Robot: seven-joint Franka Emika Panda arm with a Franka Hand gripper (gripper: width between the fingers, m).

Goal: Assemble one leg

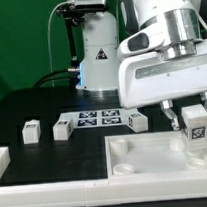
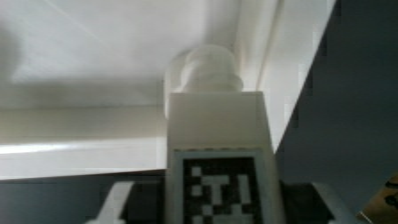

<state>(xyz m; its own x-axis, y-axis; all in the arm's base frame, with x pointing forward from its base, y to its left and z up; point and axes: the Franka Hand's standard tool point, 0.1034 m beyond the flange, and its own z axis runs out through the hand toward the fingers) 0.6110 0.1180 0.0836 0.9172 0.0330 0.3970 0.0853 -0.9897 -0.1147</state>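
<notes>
My gripper (image 1: 193, 113) is shut on one leg (image 1: 196, 126), a small white block with a black-and-white tag, and holds it upright over the near right corner of the large white square part (image 1: 145, 157). In the wrist view the leg (image 2: 217, 125) fills the middle, with its rounded tip pointing at the white part (image 2: 89, 120) near that part's edge. The tip is still visible and not inside a socket. My gripper (image 2: 221, 205) has a finger on each side of the leg. Three more legs (image 1: 31, 132) (image 1: 62, 127) (image 1: 133, 119) lie on the dark table.
The marker board (image 1: 98, 118) lies flat behind the loose legs. A white piece (image 1: 0, 159) sits at the exterior view's left edge. The robot's base (image 1: 96, 52) stands at the back. A round socket (image 1: 124, 167) shows in the square part.
</notes>
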